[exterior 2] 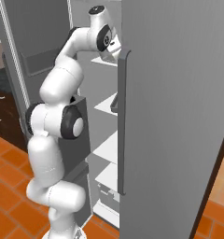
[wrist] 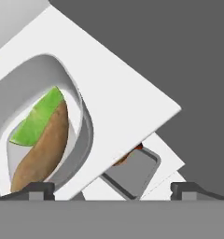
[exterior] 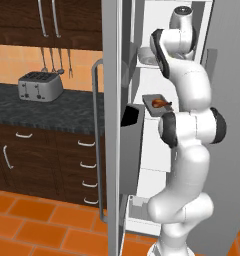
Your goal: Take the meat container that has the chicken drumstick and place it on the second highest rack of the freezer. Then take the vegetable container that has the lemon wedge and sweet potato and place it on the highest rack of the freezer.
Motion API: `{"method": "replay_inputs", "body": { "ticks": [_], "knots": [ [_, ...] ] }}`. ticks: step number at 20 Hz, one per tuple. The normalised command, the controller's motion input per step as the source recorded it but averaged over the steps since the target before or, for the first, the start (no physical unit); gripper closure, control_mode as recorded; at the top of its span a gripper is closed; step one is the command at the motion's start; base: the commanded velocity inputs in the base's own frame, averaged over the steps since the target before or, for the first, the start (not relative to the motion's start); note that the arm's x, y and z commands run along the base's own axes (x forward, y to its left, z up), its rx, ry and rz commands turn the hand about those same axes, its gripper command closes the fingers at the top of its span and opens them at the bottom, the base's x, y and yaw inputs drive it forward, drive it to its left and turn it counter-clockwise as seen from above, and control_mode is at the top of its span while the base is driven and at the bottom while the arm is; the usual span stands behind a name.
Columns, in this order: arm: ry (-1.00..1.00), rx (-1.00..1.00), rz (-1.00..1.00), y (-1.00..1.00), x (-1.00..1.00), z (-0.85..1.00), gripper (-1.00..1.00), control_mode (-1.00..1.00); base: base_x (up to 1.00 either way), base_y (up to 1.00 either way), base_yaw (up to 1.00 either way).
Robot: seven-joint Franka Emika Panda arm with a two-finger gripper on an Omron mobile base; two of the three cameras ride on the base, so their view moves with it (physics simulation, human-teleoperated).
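Left base view, left to right: toaster point(exterior: 40, 86) sits on the dark counter point(exterior: 47, 112) under the wood cabinets. Then the open freezer door point(exterior: 112, 125) with its long handle. Inside the freezer, the meat container point(exterior: 157, 105) with the chicken drumstick point(exterior: 159, 104) sits on a rack, one level below the vegetable container point(exterior: 146, 56). That one rests on the top rack, mostly hidden by the arm's upper links.

Hand view: vegetable container point(wrist: 37, 140) at left on the white top rack point(wrist: 123, 98), holding the lemon wedge point(wrist: 37, 119) and the sweet potato point(wrist: 39, 154), the two touching. Lower right of it, below the rack edge, a corner of the meat container point(wrist: 135, 170) on the next rack down.

Gripper point(wrist: 112, 189): jaws spread wide, fingertips point(wrist: 39, 188) at the far corners of the view, nothing between them. The container is free of the fingers.

Right base view: arm reaches up into the top of the freezer behind the closed door point(exterior 2: 174, 116).
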Motion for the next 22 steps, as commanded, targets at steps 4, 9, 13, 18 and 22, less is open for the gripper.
{"method": "replay_inputs", "body": {
  "ticks": [4, 9, 13, 18, 22],
  "knots": [
    [-0.23, -0.15, 0.00, 0.00, -0.32, -0.52, -1.00, -1.00, 0.00, 0.00, 0.00],
    [-0.17, -0.08, 0.02, 0.00, -0.47, 0.37, -1.00, -1.00, 0.00, 0.00, 0.00],
    [-0.07, 0.00, 0.07, 0.00, -0.88, 0.80, -1.00, -1.00, 0.00, 0.00, 0.00],
    [0.00, -0.01, 0.14, 0.00, -0.94, 0.60, -1.00, -1.00, 0.00, 0.00, 0.00],
    [0.00, -0.11, 0.20, 0.00, -1.00, -0.17, -1.00, -1.00, 0.00, 0.00, 0.00]
  ]
}}
